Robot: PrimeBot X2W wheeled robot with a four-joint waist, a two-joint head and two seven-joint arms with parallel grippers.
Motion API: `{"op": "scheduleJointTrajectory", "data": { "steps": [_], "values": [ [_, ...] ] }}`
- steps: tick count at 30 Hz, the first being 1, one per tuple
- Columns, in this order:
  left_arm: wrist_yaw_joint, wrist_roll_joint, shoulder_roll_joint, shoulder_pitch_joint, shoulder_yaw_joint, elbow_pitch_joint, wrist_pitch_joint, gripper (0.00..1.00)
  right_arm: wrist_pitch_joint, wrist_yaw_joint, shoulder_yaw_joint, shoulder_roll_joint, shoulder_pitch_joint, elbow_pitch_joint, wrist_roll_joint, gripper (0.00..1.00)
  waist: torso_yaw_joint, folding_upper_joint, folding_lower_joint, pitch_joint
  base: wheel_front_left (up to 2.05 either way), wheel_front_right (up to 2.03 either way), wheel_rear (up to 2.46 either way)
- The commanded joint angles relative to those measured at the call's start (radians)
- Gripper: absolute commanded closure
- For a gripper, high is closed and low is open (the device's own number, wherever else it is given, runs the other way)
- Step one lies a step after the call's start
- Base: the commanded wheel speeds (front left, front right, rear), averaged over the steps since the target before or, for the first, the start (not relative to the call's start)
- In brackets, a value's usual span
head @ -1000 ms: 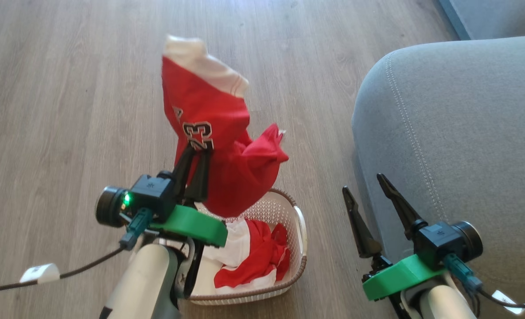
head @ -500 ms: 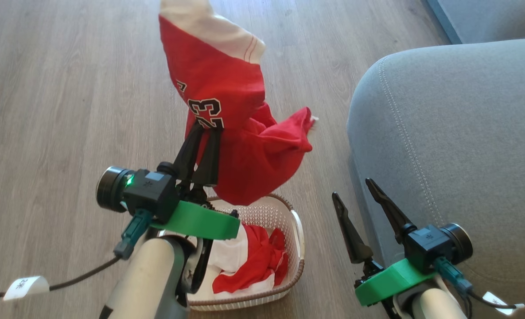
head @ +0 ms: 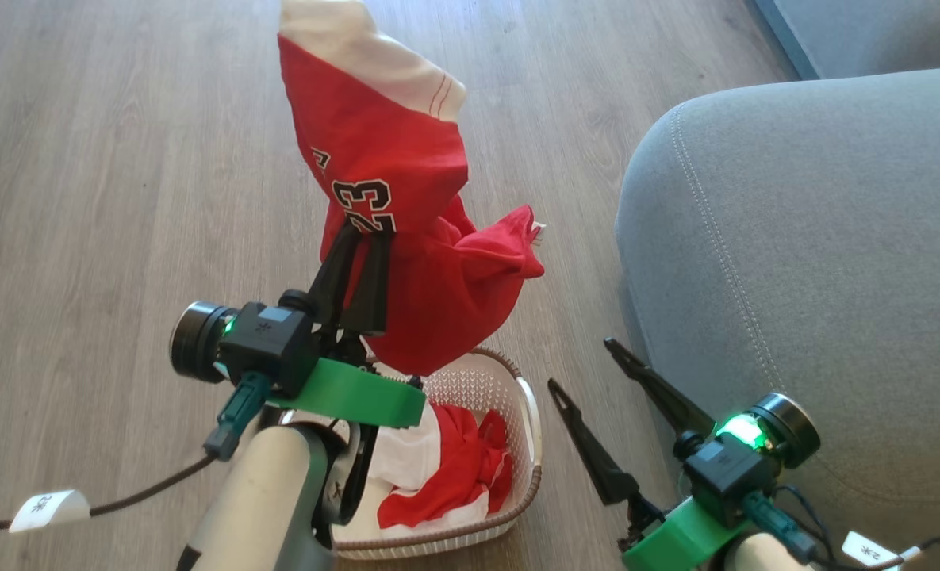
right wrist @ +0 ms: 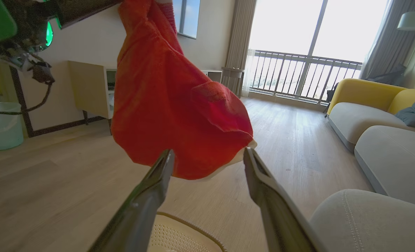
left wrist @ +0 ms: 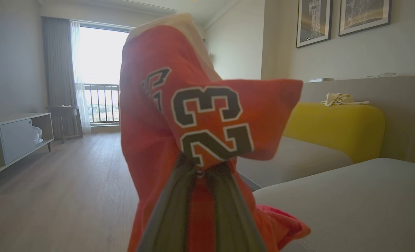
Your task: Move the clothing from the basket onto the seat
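Note:
My left gripper (head: 362,230) is shut on the red "23" jersey (head: 390,159), a piece of the clothing, and holds it up above the basket (head: 529,420). In the left wrist view the jersey (left wrist: 193,115) bunches around the closed fingers (left wrist: 172,210). A second red and white garment (head: 454,468) lies inside the cream basket. My right gripper (head: 581,363) is open, between the basket and the grey seat (head: 819,238). In the right wrist view its spread fingers (right wrist: 147,199) point at the hanging jersey's lower hem (right wrist: 172,105), above the basket rim (right wrist: 179,231).
Wood floor (head: 120,159) stretches left and ahead. The seat's rounded corner (right wrist: 368,220) is close on the right. Further sofa sections with yellow backs (left wrist: 333,126), a low cabinet (left wrist: 14,136) and a pale bin (right wrist: 2,124) stand farther off. A cable (head: 144,484) trails from my left wrist.
The left gripper has raised the jersey higher above the basket. The right gripper has tilted left, its open fingers now pointing toward the jersey. The head view shifted slightly.

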Motion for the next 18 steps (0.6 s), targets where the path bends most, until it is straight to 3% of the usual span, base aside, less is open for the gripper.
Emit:
{"op": "scheduleJointTrajectory", "data": {
  "steps": [1, 10, 18],
  "values": [
    [-0.001, 0.007, 0.009, -0.035, 0.033, -0.027, -0.010, 1.00, -0.001, 0.000, 0.027, -0.018, -0.045, -0.038, -0.014, 0.00, -0.002, 0.0000, 0.0001, 0.001, 0.00, 0.00, 0.00],
    [-0.019, 0.018, 0.009, -0.033, 0.009, -0.001, -0.010, 1.00, -0.001, 0.000, 0.056, -0.040, -0.103, -0.074, -0.033, 0.00, -0.006, 0.0000, 0.0001, 0.008, 0.00, 0.00, 0.00],
    [-0.050, 0.051, 0.009, -0.051, -0.062, 0.008, -0.010, 1.00, -0.001, 0.000, 0.098, -0.040, -0.159, -0.020, 0.013, 0.00, 0.010, 0.0000, 0.0001, 0.012, 0.00, 0.00, 0.00]
  ]
}}
